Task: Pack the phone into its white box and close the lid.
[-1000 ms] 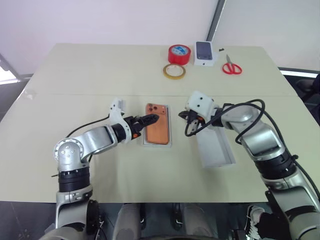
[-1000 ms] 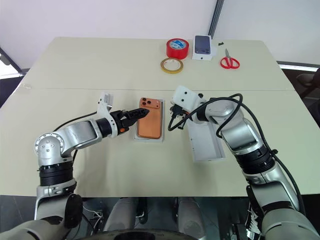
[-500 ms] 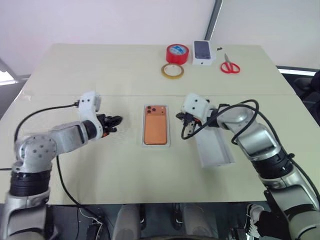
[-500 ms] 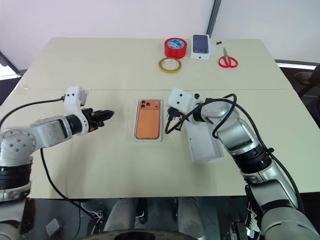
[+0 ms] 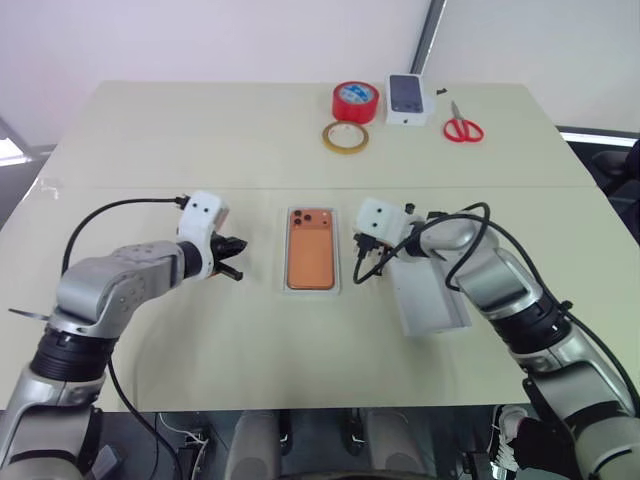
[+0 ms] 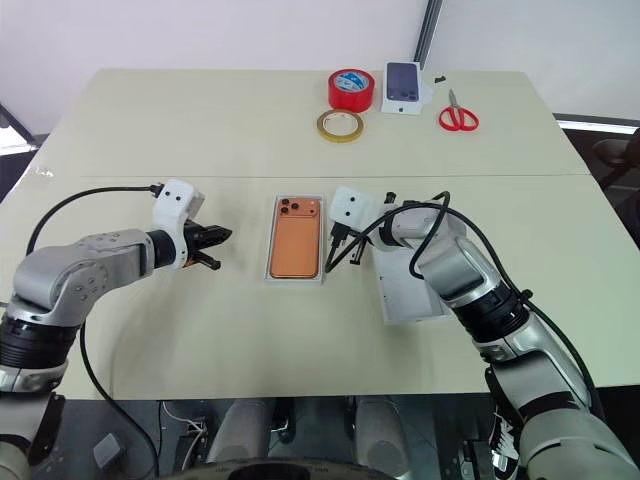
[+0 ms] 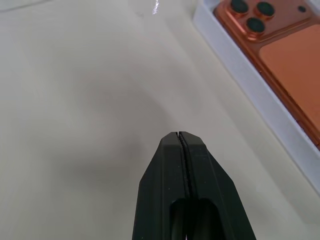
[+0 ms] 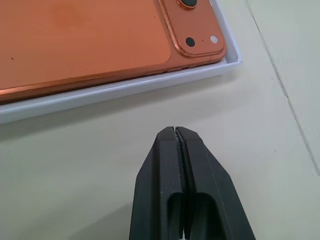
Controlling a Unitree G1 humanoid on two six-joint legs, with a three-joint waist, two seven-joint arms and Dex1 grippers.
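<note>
- Left gripper: has drawn back leftward off the phone, fingers now pressed together, empty.
- Phone: lies face-down in the white box, mid-table; placement done.
- Right gripper: closed, empty, just right of box.
- Lid: open-side up, right of centre; closing remains.

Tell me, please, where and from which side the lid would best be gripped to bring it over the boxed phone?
Probably by a long side wall. The lid lies open side up, just right of the white box holding the phone, under the right forearm. The shut right gripper could open and pinch the upright near wall from above, one finger inside.
</note>
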